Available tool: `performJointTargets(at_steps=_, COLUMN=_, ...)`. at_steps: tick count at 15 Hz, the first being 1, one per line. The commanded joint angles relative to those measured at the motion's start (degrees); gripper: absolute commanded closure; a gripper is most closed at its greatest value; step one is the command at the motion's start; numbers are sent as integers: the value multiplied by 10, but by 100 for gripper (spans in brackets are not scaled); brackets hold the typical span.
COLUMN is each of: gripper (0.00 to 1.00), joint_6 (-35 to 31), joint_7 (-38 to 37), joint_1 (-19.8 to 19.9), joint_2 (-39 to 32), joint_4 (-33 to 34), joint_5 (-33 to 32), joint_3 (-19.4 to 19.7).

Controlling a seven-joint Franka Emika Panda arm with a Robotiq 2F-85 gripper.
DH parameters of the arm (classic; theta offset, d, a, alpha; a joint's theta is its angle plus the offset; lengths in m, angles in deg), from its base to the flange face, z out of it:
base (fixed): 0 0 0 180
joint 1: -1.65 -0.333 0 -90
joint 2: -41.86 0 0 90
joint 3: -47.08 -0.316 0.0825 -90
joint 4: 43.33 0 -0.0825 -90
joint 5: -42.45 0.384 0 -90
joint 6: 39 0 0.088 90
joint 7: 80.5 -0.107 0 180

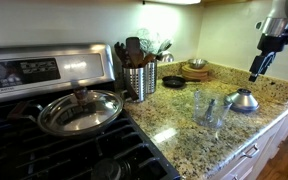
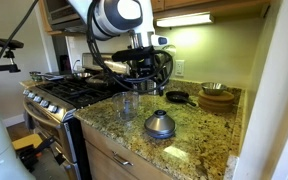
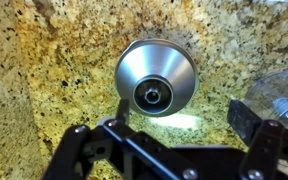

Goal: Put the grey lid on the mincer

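Note:
The grey lid (image 3: 156, 77) lies dome up with its knob on top on the granite counter, centred under the wrist camera. It also shows in both exterior views (image 1: 243, 100) (image 2: 160, 124). The mincer (image 1: 209, 106) is a clear cup standing just beside the lid; it shows in an exterior view (image 2: 130, 104) and at the right edge of the wrist view (image 3: 280, 95). My gripper (image 3: 184, 112) is open and empty, hanging well above the lid (image 1: 256, 70) (image 2: 146, 72), with its fingers to either side of the lid's near edge.
A pan with a large glass lid (image 1: 79, 110) sits on the stove. A ribbed steel utensil holder (image 1: 139, 80), a small black skillet (image 1: 174, 82) and a metal bowl on round wooden boards (image 1: 195, 70) stand behind. The counter's front edge (image 1: 259, 135) is close to the lid.

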Motion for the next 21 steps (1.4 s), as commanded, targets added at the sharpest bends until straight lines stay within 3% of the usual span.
performJointTargets(at_steps=1, gripper=0, joint_6=-3, joint_7=2, joint_1=3, joint_2=-10, joint_4=4, joint_5=2, joint_3=-4)
performJointTargets(at_steps=8, gripper=0, joint_6=-15, joint_7=-18, joint_1=8, joint_2=-36, joint_4=16, joint_5=-11, joint_3=-7)
performJointTargets(at_steps=21, gripper=0, joint_6=-71, joint_7=-8, joint_1=13, joint_2=-159, joint_4=65, joint_5=12, joint_3=0)
